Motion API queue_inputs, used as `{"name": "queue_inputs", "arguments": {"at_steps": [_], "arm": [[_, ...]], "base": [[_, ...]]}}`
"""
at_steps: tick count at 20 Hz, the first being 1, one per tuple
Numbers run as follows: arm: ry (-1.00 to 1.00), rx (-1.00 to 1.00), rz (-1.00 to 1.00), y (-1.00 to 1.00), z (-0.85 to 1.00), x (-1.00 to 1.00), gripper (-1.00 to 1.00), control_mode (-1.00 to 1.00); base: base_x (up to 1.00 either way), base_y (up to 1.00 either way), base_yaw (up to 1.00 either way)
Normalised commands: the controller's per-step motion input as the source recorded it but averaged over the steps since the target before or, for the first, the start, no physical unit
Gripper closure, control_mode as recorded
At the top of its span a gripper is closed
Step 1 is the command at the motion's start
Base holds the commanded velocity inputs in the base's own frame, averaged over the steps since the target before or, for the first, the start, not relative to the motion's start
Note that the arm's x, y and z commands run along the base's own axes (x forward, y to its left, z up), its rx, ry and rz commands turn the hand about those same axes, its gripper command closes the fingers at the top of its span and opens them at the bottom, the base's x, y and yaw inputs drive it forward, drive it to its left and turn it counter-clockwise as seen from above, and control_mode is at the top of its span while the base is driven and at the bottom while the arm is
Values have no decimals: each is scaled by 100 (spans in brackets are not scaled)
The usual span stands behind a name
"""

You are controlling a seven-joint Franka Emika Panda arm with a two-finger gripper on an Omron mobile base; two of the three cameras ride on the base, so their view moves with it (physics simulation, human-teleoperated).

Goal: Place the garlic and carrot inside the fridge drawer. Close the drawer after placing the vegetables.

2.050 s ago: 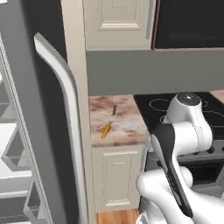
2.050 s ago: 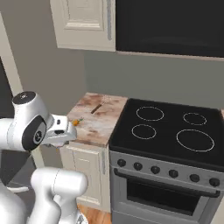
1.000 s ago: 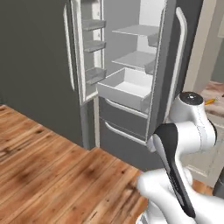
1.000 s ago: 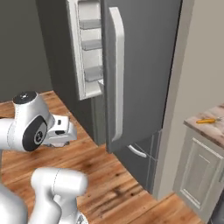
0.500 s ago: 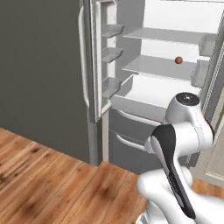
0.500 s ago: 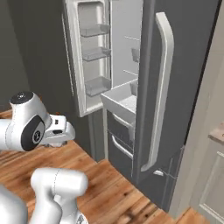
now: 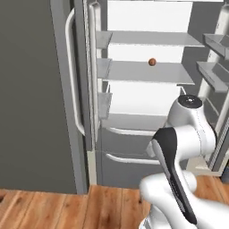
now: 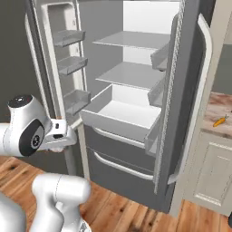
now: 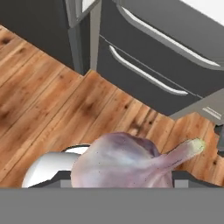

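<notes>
The fridge [image 8: 190, 90] stands open on both doors, grey outside and white within, with shelves [image 7: 147, 71] running across the upper compartment and door bins [image 8: 68, 63] on the inside of the left door. Beneath the shelves the fridge drawer [image 8: 122, 115] is pulled out, a pale open box; nothing can be seen lying in the part of it that shows. Below it are two dark lower drawer fronts with long grey handles [image 9: 144, 74]. A wooden plank floor [image 9: 48, 100] runs in front of the fridge.

To the right of the fridge in the right base view, a cream cabinet [image 8: 210, 174] carries a speckled counter [image 8: 224, 108], and the carrot [image 8: 219, 121] lies on that counter, small and orange, well apart from the drawer.

The white arm [image 7: 179, 152] is folded close in front of the fridge, its hand low and turned down toward the floor. In the hand view the garlic [image 9: 131, 162] sits right at the gripper [image 9: 127, 177], a pale lilac bulb with its stem tip [image 9: 194, 146] pointing to the right in that view; the jaws stand fairly wide, one on each side of the bulb, gripping it.

A small reddish-brown ball [image 7: 152, 61] rests on the middle shelf, toward the back
</notes>
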Motion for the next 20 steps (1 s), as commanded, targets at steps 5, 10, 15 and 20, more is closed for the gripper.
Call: {"name": "queue_inputs", "arguments": {"at_steps": [5, 10, 15, 20], "arm": [[0, 0, 0, 0, 0, 0, 100, 100], [0, 0, 0, 0, 0, 0, 100, 100], [0, 0, 0, 0, 0, 0, 100, 100], [0, 0, 0, 0, 0, 0, 100, 100]], "base": [[74, 2, -39], [62, 5, -26], [46, 11, -19], [45, 20, -16]]}}
